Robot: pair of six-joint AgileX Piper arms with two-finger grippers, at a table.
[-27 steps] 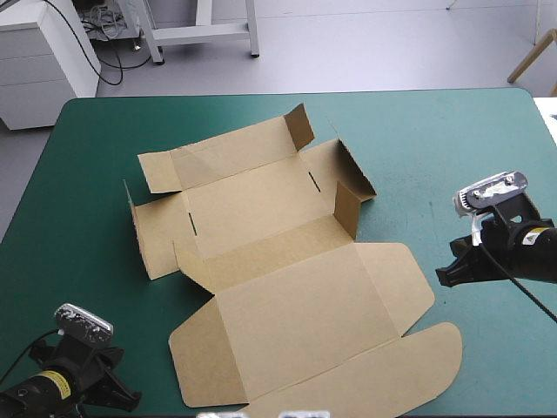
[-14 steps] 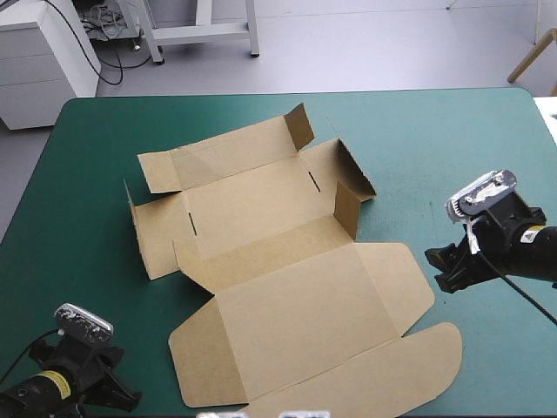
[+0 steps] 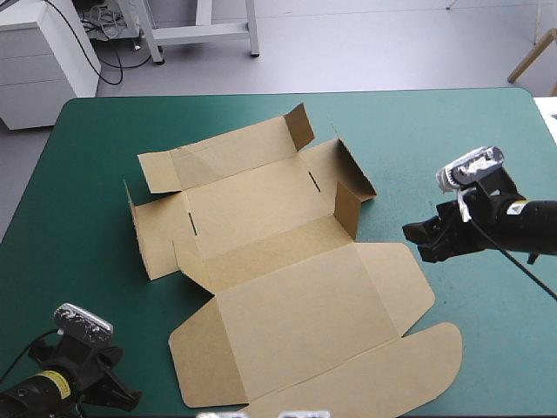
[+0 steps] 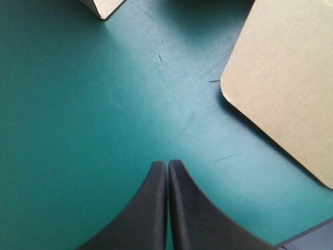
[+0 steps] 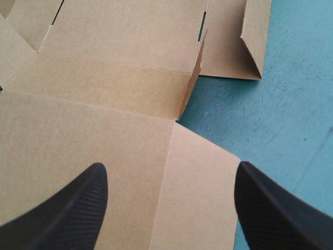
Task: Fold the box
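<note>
The brown box (image 3: 287, 287) lies unfolded in the middle of the teal-green table. Its small side flaps are partly raised, one of them (image 3: 346, 207) near the centre right. My right gripper (image 3: 416, 237) hovers open at the box's right edge, fingers pointing toward the board. In the right wrist view the right gripper (image 5: 169, 165) has its fingers wide apart over the box's side flap (image 5: 197, 198), with nothing between them and the raised flap (image 5: 191, 83) ahead. My left gripper (image 3: 129, 401) is shut at the near left corner. In its own view the left gripper (image 4: 167, 164) points at bare cover beside a rounded box flap (image 4: 283, 88).
Bare teal-green cover (image 3: 452, 148) stretches from the box to the table's right and far edges. A narrower strip of cover (image 3: 78, 252) runs along the left edge. A white cabinet (image 3: 43, 61) stands beyond the far left corner.
My right gripper has moved left toward the box's right edge and has gone from shut to open. The left arm and the box have not moved.
</note>
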